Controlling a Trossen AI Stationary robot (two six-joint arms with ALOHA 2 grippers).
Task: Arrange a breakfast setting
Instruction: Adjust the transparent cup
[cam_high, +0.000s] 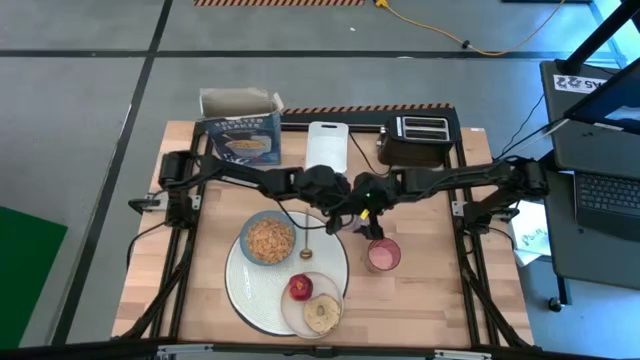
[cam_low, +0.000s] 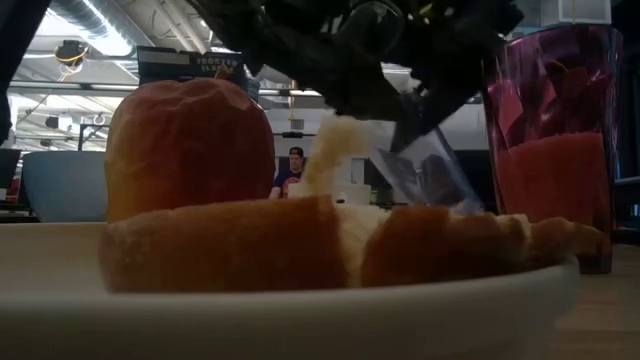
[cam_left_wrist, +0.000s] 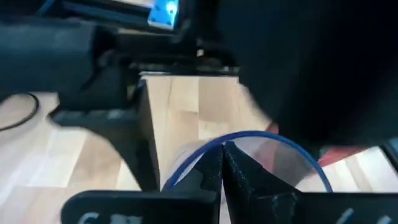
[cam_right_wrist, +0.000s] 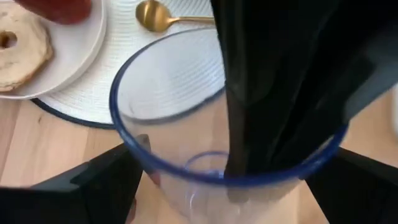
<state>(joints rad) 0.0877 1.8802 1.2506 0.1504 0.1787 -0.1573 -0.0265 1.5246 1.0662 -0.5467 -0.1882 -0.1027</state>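
A clear cup with a blue rim (cam_right_wrist: 186, 155) is over the table's middle, just right of the big white plate (cam_high: 245, 295). My left gripper (cam_left_wrist: 222, 163) is shut on it. My right gripper (cam_right_wrist: 227, 183) is open, with one finger on each side of the whole cup. On the big plate sit a blue bowl of cereal (cam_high: 268, 240) and a spoon (cam_high: 306, 250). A small cream plate (cam_high: 300, 318) carries the red apple (cam_high: 300, 288) and the bread round (cam_high: 322, 313). A pink cup (cam_high: 383, 255) stands on the table at the right. My left gripper pinches the clear cup's blue rim (cam_left_wrist: 219, 144) between its two fingers, one inside the cup and one outside. The fingers slant down from the table's left. The cup (cam_low: 425, 165) is tilted; the bread hides its base. Whether my right gripper touches the cup, I cannot tell.
A black toaster (cam_high: 415, 140), a white tray (cam_high: 325, 145) and a cereal box (cam_high: 240, 130) line the far edge. The pink cup stands close to the clear cup. Bare wood lies near the right edge. A person shows in the room behind (cam_low: 293, 170).
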